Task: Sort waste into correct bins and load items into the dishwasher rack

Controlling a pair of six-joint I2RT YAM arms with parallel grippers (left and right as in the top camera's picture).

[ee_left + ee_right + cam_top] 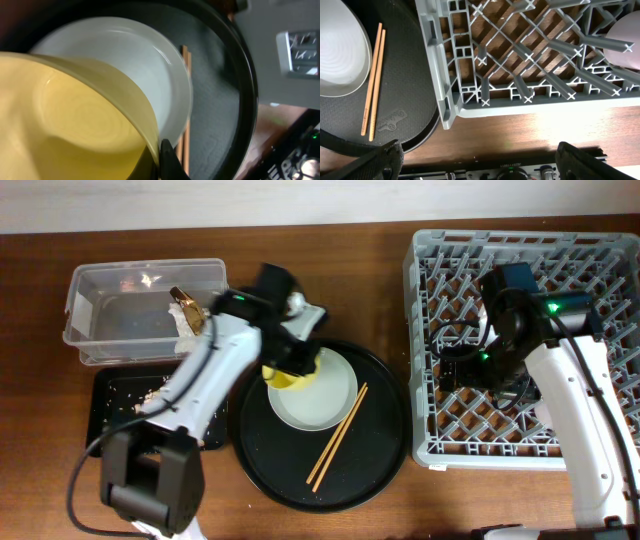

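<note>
The big grey rack [425,280] sat under the right gripper [457,368]. Its fingers stood wide apart and held nothing. At the edge of the pale plate [325,405], the left gripper [286,358] pinched the yellow bowl [291,379] by its rim, squeezed tight.

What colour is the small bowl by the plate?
Yellow. The bowl shows best in the left wrist view, where it fills the lower left of the picture.

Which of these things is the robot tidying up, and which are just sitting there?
For the job: yellow bowl, plate, chopsticks, pink cup, wrapper, food scraps, clear tub, shallow black tray, dishwasher rack.

Just there: round black tray, table.
</note>
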